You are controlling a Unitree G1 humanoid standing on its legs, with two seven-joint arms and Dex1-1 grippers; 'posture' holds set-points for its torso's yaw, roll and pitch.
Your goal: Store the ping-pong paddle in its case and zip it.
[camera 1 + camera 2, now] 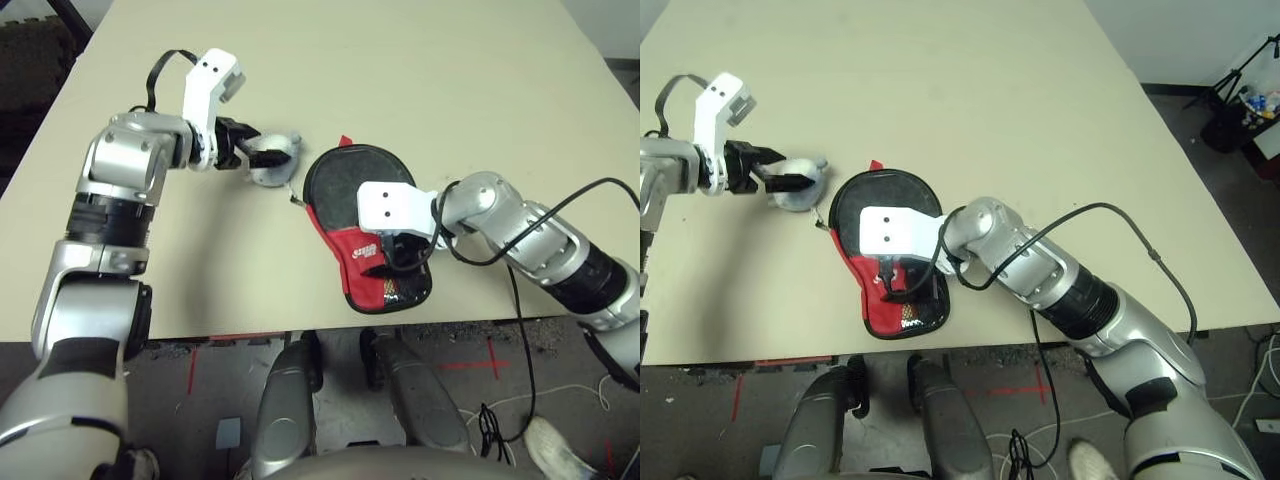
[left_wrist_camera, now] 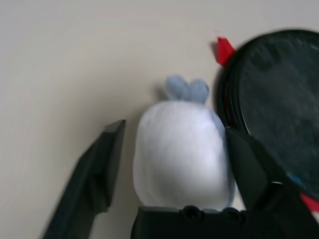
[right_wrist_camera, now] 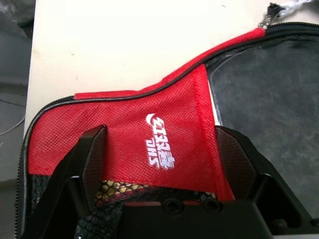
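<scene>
Straddling one soft lump (image 2: 182,154): one open gripper (image 2: 172,169).

The paddle case (image 1: 340,190) is partly covered by the right forearm and jaws (image 3: 164,169); in the left wrist view it is cut off by the edge. Its zip pull (image 1: 821,222) is small but can be made out.

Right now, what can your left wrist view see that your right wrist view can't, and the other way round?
Left wrist view: the soft grey-white lump between the open left gripper's fingers, and a red tab.
Right wrist view: the white logo and gold-patterned mesh.
Both: the case's black part, some red fabric, and the tabletop.
</scene>
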